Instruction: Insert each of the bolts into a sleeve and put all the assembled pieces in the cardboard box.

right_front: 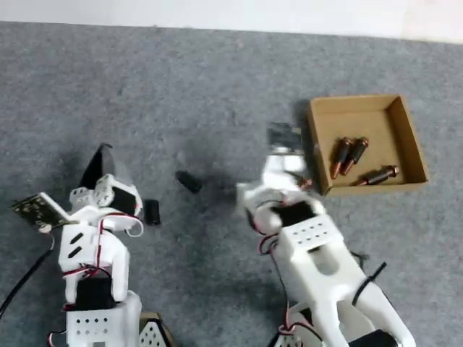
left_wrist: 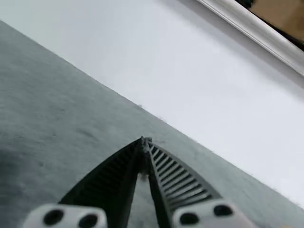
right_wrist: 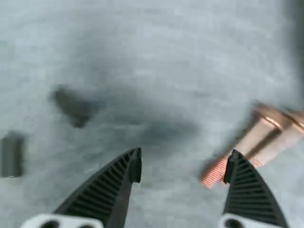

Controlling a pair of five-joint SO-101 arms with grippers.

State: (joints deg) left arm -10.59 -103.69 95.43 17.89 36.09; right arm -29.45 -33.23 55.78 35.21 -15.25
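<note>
The cardboard box point(right_front: 402, 130) sits at the right and holds three assembled copper-and-black pieces point(right_front: 350, 155). Two black sleeves lie on the grey carpet, one point(right_front: 189, 182) near the middle and one point(right_front: 151, 212) by the left arm. In the right wrist view they appear as sleeve point(right_wrist: 71, 107) and sleeve point(right_wrist: 12, 154). Loose copper bolts point(right_wrist: 254, 140) lie beside the box's near-left corner point(right_front: 304, 183). My right gripper point(right_wrist: 184, 164) is open above the carpet, one fingertip over the bolts' threaded ends; in the high view this gripper point(right_front: 283, 137) is blurred. My left gripper point(left_wrist: 145, 142) point(right_front: 101, 155) is shut and empty.
Grey carpet covers the work area up to a white floor strip point(right_front: 217, 11) along the far edge. A small circuit board point(right_front: 32, 208) sticks out beside the left arm. Open carpet lies between the two arms.
</note>
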